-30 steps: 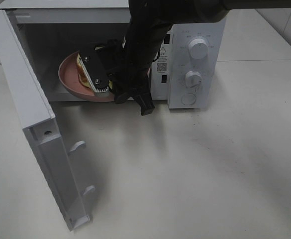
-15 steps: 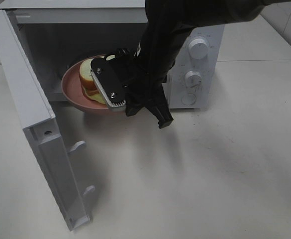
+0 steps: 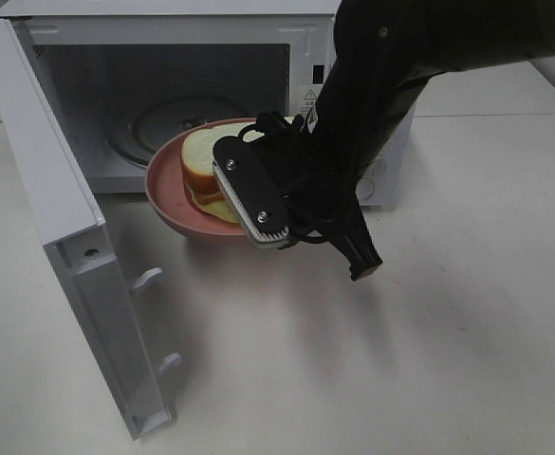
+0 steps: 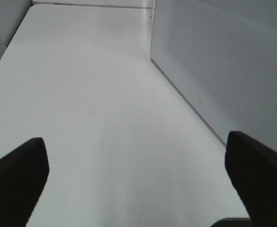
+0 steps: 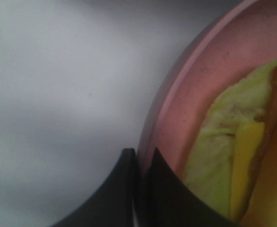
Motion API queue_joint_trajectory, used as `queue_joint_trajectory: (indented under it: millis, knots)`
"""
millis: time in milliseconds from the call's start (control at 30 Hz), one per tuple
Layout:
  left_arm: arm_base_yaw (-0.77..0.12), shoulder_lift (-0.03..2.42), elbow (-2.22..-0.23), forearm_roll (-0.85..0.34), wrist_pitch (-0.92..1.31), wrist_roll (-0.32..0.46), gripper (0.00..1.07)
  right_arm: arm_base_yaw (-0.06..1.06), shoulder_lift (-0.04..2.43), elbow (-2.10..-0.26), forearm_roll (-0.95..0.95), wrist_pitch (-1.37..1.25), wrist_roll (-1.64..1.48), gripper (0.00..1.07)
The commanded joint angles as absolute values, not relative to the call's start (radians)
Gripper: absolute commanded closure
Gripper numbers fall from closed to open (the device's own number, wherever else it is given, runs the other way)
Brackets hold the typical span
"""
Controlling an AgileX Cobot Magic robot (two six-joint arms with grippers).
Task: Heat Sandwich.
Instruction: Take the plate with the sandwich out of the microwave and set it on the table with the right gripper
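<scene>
- Black right gripper (image 3: 272,223) is clamped tight on the rim of the round pink plate (image 3: 168,185).
- White-bread sandwich (image 3: 206,171) with yellow filling now rides outside the white microwave (image 3: 372,95), having left the glass turntable (image 3: 154,118): heating looks finished, set-down remains.
- Left gripper (image 4: 138,177) hangs wide, holding nothing.

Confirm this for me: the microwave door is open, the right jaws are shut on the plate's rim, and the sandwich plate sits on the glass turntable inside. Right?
One thing is wrong: the plate with the sandwich is not on the turntable. The exterior high view shows it held outside the microwave, in front of the opening, and the turntable bare. The door is open, and the right gripper is shut on the rim.
</scene>
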State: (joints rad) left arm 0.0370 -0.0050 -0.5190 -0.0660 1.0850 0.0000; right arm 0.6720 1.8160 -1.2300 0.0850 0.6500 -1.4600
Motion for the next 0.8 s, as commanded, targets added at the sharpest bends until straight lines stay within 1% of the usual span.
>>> queue_joint_trajectory:
  millis: [33,433,800]
  knots:
    - [0.033,-0.021,-0.517,-0.066,1.07,0.0,0.1,0.666,1.76,-1.181,0.079,0.618,-1.446,1.07]
    - [0.033,-0.021,-0.517,-0.066,1.07,0.0,0.1,0.666,1.582,-0.956,0.076,0.58,-1.441,1.07]
    - [0.033,-0.021,-0.517,-0.066,1.07,0.0,0.1,0.666,1.437,-0.823,0.074,0.565,-1.384,1.07]
